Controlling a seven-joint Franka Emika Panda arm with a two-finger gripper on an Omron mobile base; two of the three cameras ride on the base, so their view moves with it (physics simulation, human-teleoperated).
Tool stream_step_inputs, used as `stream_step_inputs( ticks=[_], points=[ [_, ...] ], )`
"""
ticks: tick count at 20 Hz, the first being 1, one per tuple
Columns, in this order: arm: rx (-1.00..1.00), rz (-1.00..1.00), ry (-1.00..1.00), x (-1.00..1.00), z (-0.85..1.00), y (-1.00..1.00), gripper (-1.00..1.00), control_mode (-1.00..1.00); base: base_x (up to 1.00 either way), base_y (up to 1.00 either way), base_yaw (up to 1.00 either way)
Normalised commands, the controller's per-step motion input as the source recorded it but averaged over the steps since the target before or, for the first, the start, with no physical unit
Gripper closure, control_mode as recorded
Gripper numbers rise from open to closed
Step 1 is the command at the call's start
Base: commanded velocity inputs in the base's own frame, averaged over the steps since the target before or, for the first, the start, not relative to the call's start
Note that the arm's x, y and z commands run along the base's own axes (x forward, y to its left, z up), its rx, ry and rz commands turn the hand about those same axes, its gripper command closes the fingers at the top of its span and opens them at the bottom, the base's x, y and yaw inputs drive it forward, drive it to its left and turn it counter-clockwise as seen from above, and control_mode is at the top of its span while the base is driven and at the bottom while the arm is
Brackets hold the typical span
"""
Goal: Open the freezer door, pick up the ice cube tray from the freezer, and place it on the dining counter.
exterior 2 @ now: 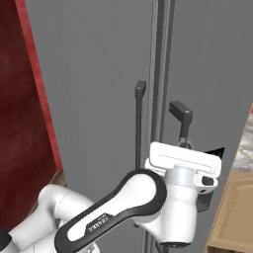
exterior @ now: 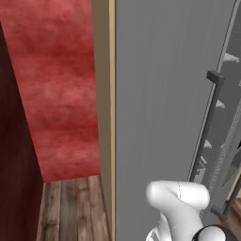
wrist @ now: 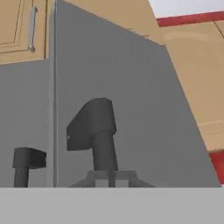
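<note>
Freezer door (exterior: pixel 160 94) is the thing right now: a tall, brushed grey slab straight ahead of the robot, seemingly swung out a bit already, going by the shelf edges showing past its right edge in the left base view. I'd guess it's stiff and fairly heavy and swings on its hinge, so it needs a steady pull along an arc rather than a yank. Only sensible place to grab is the thin dark bar handle (exterior 2: pixel 183 129), which is rigid and probably a bit slick.

The hand (wrist: pixel 110 178) is up against that handle's upper end, just under the bracket where the bar meets the panel. Its fingers look closed right on the bar, practically no gap between them, so I'd call it a tight pinch on the handle. A second handle (exterior 2: pixel 139 123) on the neighbouring door sits just beside it, untouched.

Tan wood cabinets (wrist: pixel 131 17) sit above the appliance, with a red wall (exterior: pixel 56 84) off to the left.

No sign of the ice tray from here.
</note>
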Motion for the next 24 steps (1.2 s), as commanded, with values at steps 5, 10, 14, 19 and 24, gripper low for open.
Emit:
stream_step_inputs(
  ticks=[5, 10, 14, 19, 24],
  points=[
    [0.00, -0.14, 0.13, -0.63, 0.10, -0.27, 1.00, -1.00, 0.00, 0.00, 0.00],
    [-0.01, -0.21, 0.10, -0.78, 0.21, 0.01, 1.00, -1.00, 0.00, 0.00, 0.00],
    [-0.13, -0.32, 0.05, -0.94, 0.51, 0.88, 1.00, -1.00, 0.00, 0.00, 0.00],
    [-0.17, -0.38, 0.08, -0.54, 0.48, 1.00, 1.00, -1.00, 0.00, 0.00, 0.00],
    [-0.11, -0.32, 0.11, -0.16, 0.58, 0.95, 1.00, -1.00, 0.00, 0.00, 0.00]
  ],
)
